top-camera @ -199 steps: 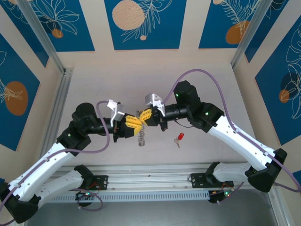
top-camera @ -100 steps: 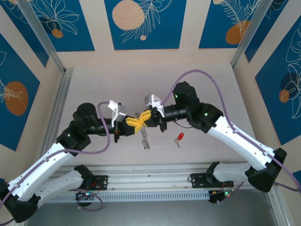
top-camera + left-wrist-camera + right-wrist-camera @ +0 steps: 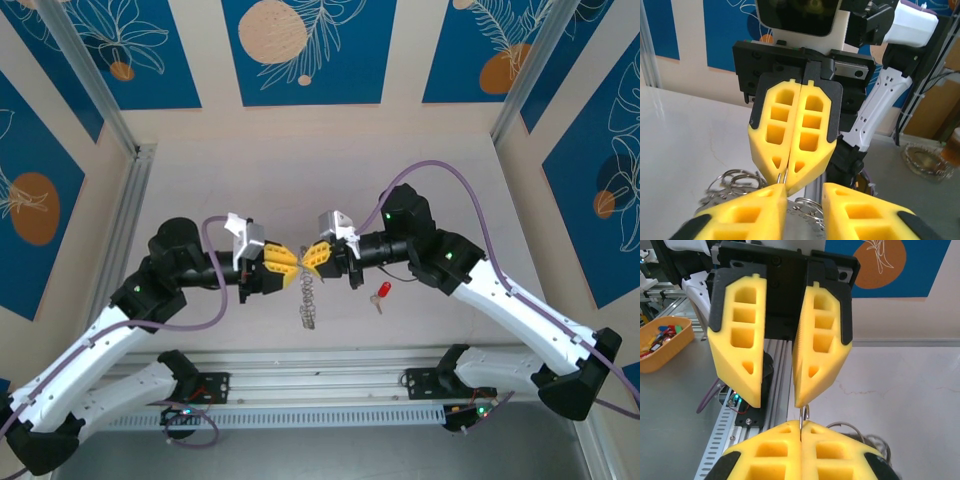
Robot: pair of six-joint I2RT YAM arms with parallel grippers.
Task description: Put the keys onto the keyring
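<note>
Top external: keyring (image 3: pixel 309 300) hangs vertically from right gripper (image 3: pixel 313 256).

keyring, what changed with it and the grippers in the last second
The grippers, crossed over the keyring before, drew apart: the left gripper barely moved and is open, the right gripper shifted slightly right, shut on the keyring's wire. The chain hangs lower. The red key stayed on the table.

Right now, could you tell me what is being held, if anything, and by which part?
The right claw pinches the keyring by the thin ring at its top; the chain dangles below. The left claw is open.
</note>
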